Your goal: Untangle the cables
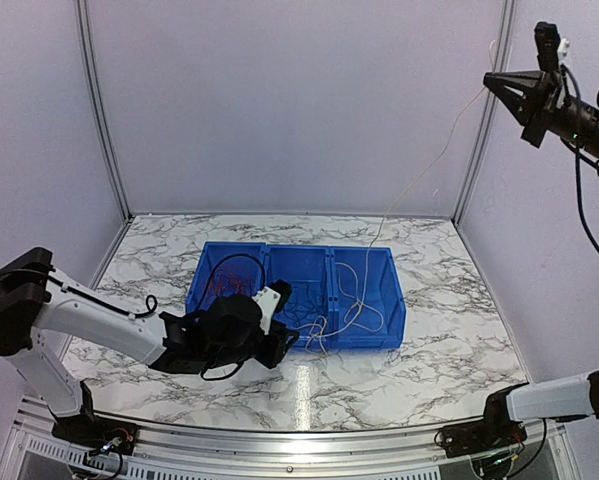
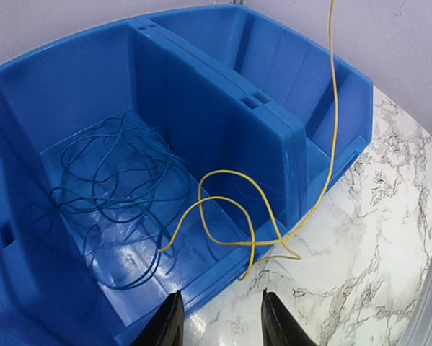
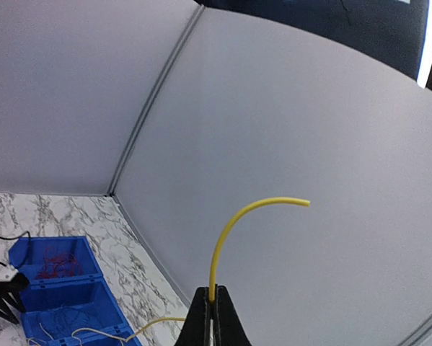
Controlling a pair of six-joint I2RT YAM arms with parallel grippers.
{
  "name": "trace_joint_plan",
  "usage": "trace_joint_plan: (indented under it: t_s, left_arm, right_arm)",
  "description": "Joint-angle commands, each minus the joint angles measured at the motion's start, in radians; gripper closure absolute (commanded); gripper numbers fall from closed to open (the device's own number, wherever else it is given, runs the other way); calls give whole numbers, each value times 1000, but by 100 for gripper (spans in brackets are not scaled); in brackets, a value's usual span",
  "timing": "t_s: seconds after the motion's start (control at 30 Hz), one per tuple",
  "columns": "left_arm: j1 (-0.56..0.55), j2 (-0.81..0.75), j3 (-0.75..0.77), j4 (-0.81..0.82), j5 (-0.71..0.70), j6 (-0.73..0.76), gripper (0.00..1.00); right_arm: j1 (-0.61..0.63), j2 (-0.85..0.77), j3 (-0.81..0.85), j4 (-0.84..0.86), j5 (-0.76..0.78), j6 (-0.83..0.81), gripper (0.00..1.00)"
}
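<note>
**A:** Right wrist view, item one: right gripper (image 3: 211, 294), clamped tight on the yellow cable (image 3: 273, 201). A short free end arcs up past the fingers. The long run drops toward the blue bin (image 3: 57, 288) far below.

**B:** So the lift is the step in hand. How should it go?

**A:** I judge a slow, straight raise best, so the cable slides clear rather than snaps.

**B:** Left wrist view?

**A:** Item two: left gripper (image 2: 219, 321), fingers apart, holding nothing, just outside the bin's front wall. The yellow cable loops over that wall and crosses itself, part inside the middle compartment, part over the table (image 2: 374, 252). The dark blue cable (image 2: 122, 180) lies coiled on that compartment's floor, near the yellow loop. Whether the two interlock I cannot tell.

**B:** Advice there?

**A:** Steady the crossing or pin the blue coil, so the pull drags nothing else out.

**B:** Top view?

**A:** Right arm high at upper right, cable slanting down to the bin. Left arm low at the bin's front. The red cables (image 1: 219, 285) sit apart in the left compartment. Possible fault: the bin shifting under the pull.
</note>
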Motion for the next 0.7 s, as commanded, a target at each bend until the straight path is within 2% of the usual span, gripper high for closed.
trace_joint_plan:
  t_s: [0.0,0.17,0.37,0.57,0.67]
  left_arm:
    - [-1,111,125,28,39,88,60]
    - [9,214,232,29,94,148,60]
    - [9,273,299,49,165,219,52]
    - [6,314,353,68,275,258,55]
    - [2,315,337,136,337,249,56]
  right_arm:
    - [-3,33,136,-17,-263,58,100]
    - [-3,83,204,35,-337,125,100]
    - [-3,127,252,85,-345,170,100]
    - [-3,143,278,114,-316,187,100]
    - [-2,142,262,126,-266,187,100]
